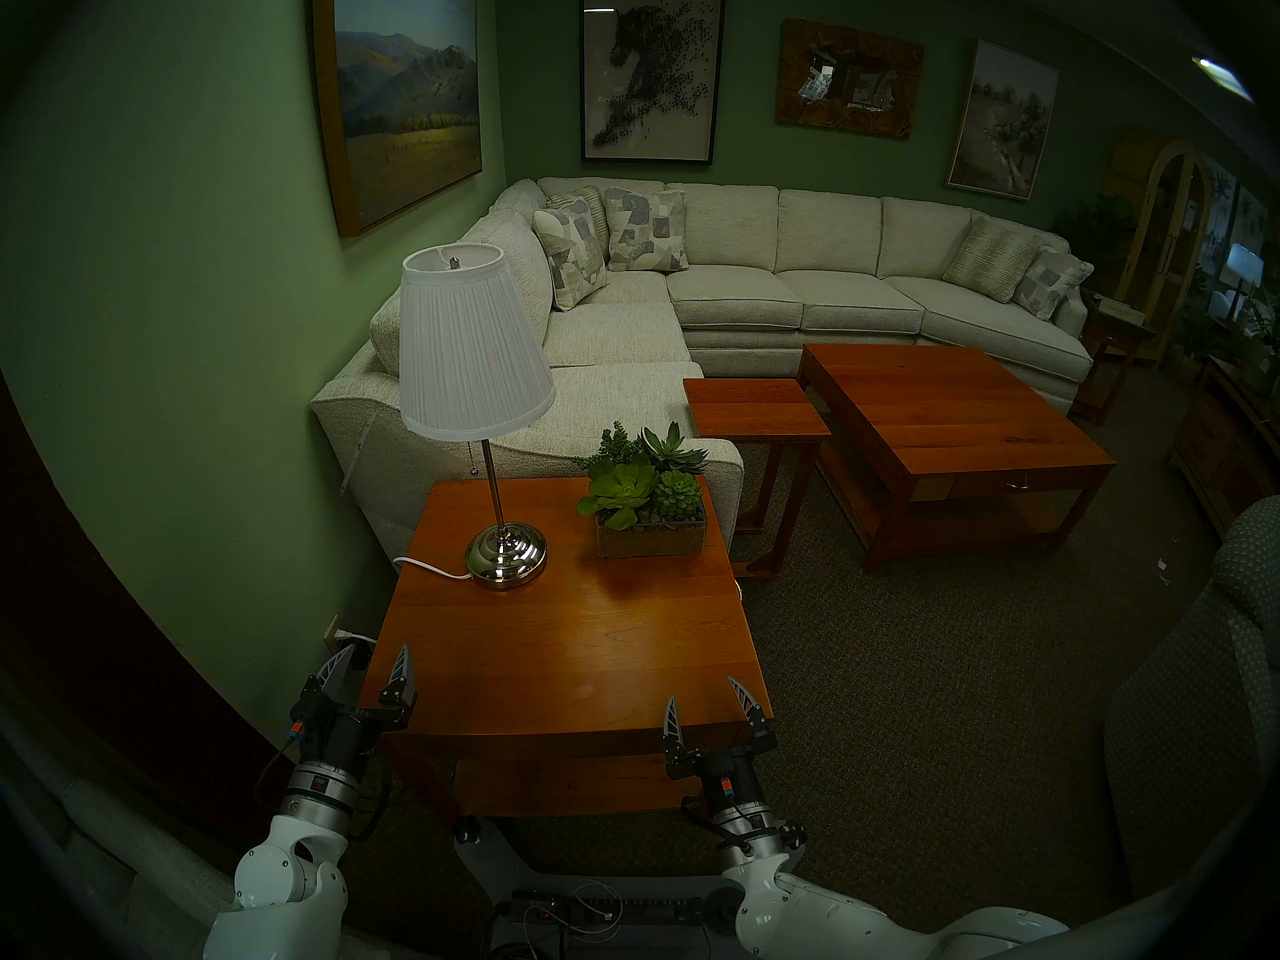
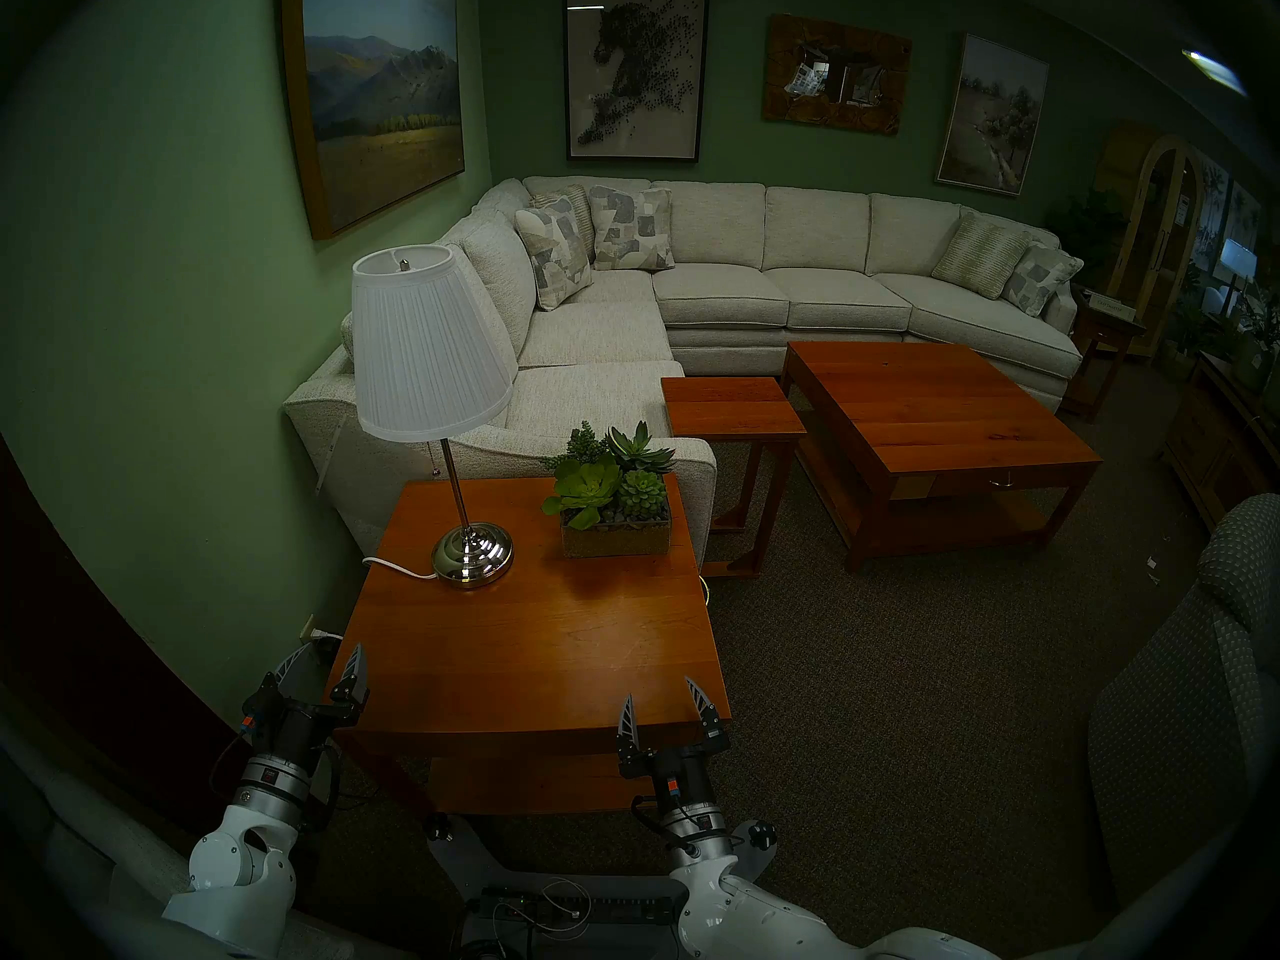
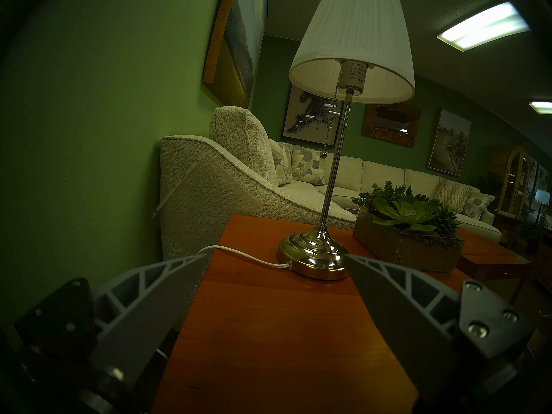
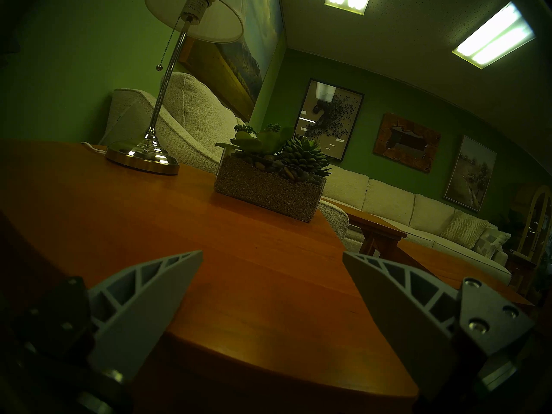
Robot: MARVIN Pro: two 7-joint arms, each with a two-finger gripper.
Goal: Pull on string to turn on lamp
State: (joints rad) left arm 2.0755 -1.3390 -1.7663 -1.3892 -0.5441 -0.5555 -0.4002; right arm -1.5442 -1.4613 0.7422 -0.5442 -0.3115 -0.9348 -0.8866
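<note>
The lamp (image 1: 471, 356) with a white pleated shade, thin chrome stem and round chrome base stands unlit at the far left of a wooden side table (image 1: 568, 633). Its thin metal pull chain (image 3: 331, 120) hangs from the socket left of the stem and ends in a small bead; it also shows in the right wrist view (image 4: 168, 43) and faintly in the head view (image 1: 472, 458). My left gripper (image 1: 377, 661) is open and empty at the table's near left corner. My right gripper (image 1: 703, 695) is open and empty at the near right edge. Both are far from the chain.
A glass planter of succulents (image 1: 647, 508) stands right of the lamp. A white power cord (image 1: 429, 569) runs from the base off the table's left edge. A cream sectional sofa (image 1: 762, 293) lies behind, the green wall (image 1: 173, 383) to the left, and more wooden tables (image 1: 949, 425) to the right.
</note>
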